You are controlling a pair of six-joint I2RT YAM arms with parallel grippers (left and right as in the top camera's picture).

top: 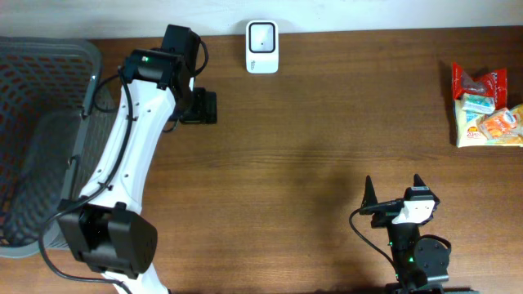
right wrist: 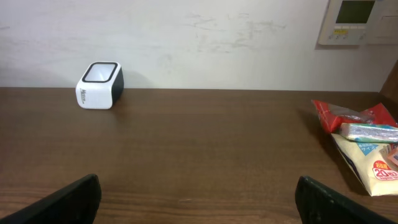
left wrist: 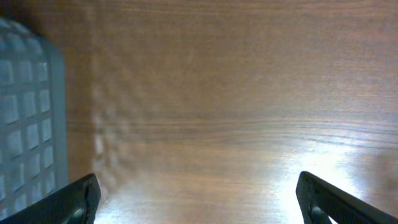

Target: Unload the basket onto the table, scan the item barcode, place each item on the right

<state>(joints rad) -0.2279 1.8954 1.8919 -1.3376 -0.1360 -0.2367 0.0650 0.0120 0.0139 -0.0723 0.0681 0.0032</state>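
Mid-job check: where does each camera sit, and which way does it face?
Overhead: above the table, looking straight down; left arm and right arm show.
Left wrist: on the left end effector, facing down at wood beside the basket; its open fingertips show.
Right wrist: on the right end effector, looking level across at the scanner, snack packets and wall; open fingertips show.
Shared: overhead also sees basket, scanner, snack packets.

Grey basket (top: pixel 33 82) partly beyond the left edge, snack packets (top: pixel 488 106) partly beyond the right.

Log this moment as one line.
left gripper open, empty, by basket | right gripper open, empty | snack packs ungrasped | scanner at far edge
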